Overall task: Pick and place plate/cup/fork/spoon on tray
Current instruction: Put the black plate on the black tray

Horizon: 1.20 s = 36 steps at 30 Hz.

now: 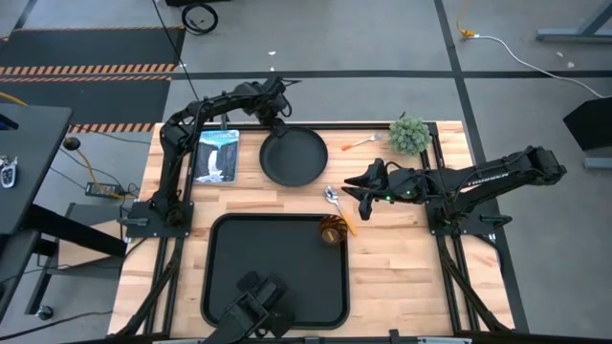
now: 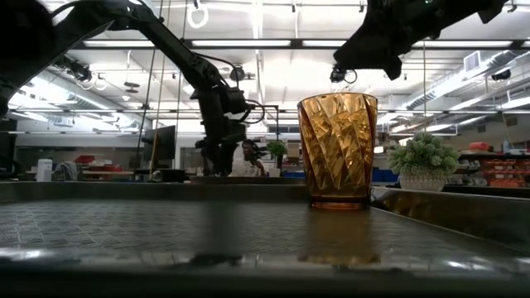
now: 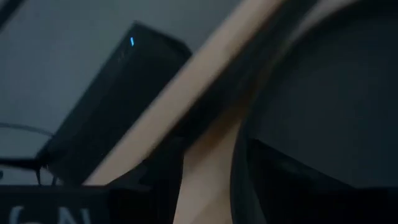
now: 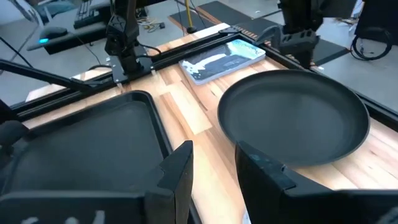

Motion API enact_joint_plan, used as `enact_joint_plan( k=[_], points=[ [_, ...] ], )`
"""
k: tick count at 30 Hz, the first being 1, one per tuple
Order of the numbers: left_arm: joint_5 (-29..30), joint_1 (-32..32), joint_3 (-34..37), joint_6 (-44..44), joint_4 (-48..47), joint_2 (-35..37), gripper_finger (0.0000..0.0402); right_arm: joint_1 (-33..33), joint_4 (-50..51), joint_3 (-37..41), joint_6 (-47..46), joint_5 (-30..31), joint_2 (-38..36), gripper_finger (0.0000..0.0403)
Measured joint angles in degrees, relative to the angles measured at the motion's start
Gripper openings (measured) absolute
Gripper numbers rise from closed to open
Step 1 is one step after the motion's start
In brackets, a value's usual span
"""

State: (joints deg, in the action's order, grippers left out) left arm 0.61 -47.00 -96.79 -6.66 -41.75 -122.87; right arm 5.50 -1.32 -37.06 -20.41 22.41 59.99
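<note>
The cup [image 1: 333, 230] is sitting on the tray [image 1: 222, 287]. The left gripper [image 1: 274, 122] is reaching the plate [image 1: 294, 157]; I cannot tell its fingers. The right gripper [image 4: 211, 163] is hanging spread above the spoon [image 1: 333, 196]. Next, the plate needs lifting.

A small green potted plant [image 1: 409, 135] is seen on the wooden table [image 1: 402, 277], near its far right corner; in the low view it [image 2: 423, 161] is shown far behind the table's near edge. A flat blue-and-white book or packet [image 1: 217, 156] is laid on the far left part of the table, and it [image 4: 221, 60] is also shown lying flat on the wood in the right wrist view. A small dark box with a blue light [image 3: 118, 93] is seen on the floor beyond the table's edge.
</note>
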Motion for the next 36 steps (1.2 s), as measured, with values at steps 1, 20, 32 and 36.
enact_joint_plan(
  k=[1,20,32,36],
  points=[
    [0.00,-0.01,0.00,0.02,1.57,0.00,0.0183,-0.16,-0.36,0.00,0.01,0.14,0.00,0.0126],
    [0.00,-0.02,0.00,0.00,31.95,0.00,0.0183,-6.14,-8.07,0.00,-0.42,1.02,-0.02,0.0126],
    [-0.01,-0.02,0.00,0.00,39.27,0.04,0.0183,-6.26,-8.07,0.00,-3.46,0.12,-0.02,0.0126],
    [-0.01,-0.02,0.00,0.00,39.28,0.04,0.0183,-6.23,-8.07,0.00,-3.45,0.04,-0.01,0.0126]
  ],
)
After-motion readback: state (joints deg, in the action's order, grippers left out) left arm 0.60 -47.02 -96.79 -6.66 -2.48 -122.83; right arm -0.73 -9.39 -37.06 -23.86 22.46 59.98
